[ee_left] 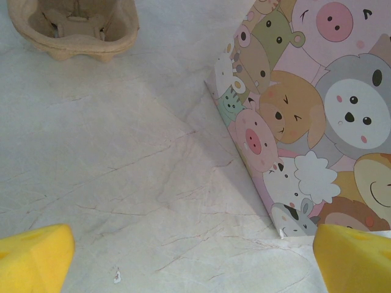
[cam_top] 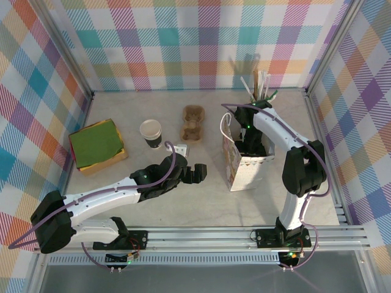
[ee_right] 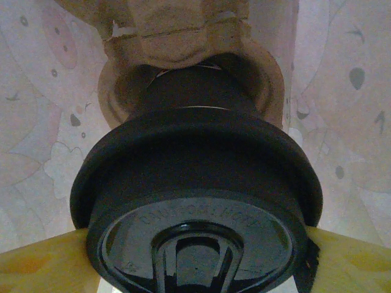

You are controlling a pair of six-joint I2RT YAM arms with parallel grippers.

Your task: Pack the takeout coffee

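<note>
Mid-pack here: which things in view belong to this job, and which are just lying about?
Job: takeout coffee, paper bag, cardboard carrier holding the cup.
Lying about: lidless cup, empty carrier, napkin stack, straws.

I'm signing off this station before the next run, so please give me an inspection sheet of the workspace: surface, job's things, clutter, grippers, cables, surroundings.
Surface: pale marbled table, no spills seen.
Job's things: takeout coffee, black lid on, seated in a cardboard carrier inside the animal-print paper bag.
Clutter: lidless cup, empty cup carrier, green-topped stack, straw holder, small white item beside the lidless cup.
Grippers: left gripper open, empty, beside the bag; right gripper inside the bag, fingers flanking the coffee's lid, contact unclear.
Cables: left arm's cable, right arm's cable, no snag seen.
Surroundings: plaid walls, aluminium frame.
</note>
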